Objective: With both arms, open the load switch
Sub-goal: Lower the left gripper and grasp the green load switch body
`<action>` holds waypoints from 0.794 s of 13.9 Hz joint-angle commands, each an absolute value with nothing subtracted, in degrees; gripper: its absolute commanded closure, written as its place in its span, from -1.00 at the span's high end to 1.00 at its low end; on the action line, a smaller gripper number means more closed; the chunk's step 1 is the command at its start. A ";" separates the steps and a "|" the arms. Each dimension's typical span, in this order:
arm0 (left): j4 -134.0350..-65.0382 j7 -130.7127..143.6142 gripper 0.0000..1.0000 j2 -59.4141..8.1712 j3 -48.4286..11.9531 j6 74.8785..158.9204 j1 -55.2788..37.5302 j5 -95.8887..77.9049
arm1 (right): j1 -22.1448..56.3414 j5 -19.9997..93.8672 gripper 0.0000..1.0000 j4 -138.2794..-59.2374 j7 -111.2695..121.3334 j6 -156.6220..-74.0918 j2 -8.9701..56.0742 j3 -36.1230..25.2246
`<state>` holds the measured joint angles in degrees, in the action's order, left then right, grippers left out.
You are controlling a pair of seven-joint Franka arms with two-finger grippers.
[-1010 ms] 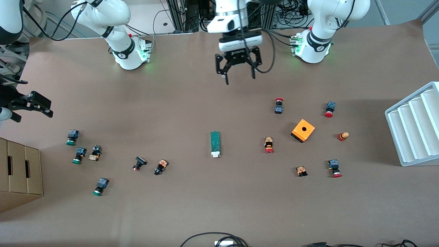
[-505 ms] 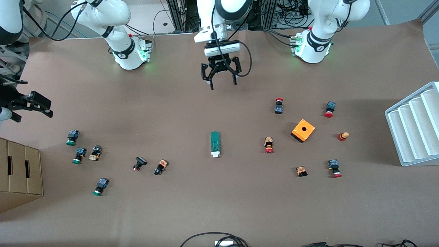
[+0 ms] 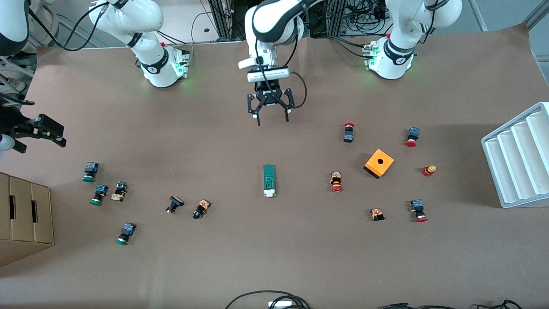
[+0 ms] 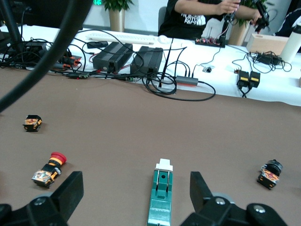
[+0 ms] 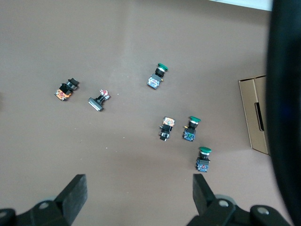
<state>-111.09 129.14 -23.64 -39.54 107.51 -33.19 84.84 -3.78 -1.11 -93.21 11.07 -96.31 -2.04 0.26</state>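
Left claw (image 3: 272, 116), jaws apart, has swung in toward the narrow green bar-shaped load switch (image 3: 269, 180) on the brown surface (image 3: 274, 257) — approach underway, nothing gripped; right claw (image 3: 40, 131) waits at the edge, jaws apart.

One green load switch (image 3: 269, 180), one orange box (image 3: 379, 163), twelve small push buttons, two cardboard boxes.

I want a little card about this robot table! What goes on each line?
load switch: green bar with a white end, flat on the brown table, untouched
left pincer: open, in the air above bare table
right pincer: open, at the right arm's end of the table, waiting
orange box: toward the left arm's end
white tray: at the left arm's end of the table
cardboard box: at the right arm's end
push buttons: scattered toward both ends
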 commanded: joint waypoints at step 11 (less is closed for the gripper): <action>-105.48 143.34 1.00 -40.33 -31.12 100.99 -42.18 102.30 | -3.52 -0.62 1.00 -93.34 11.16 -98.17 2.98 0.09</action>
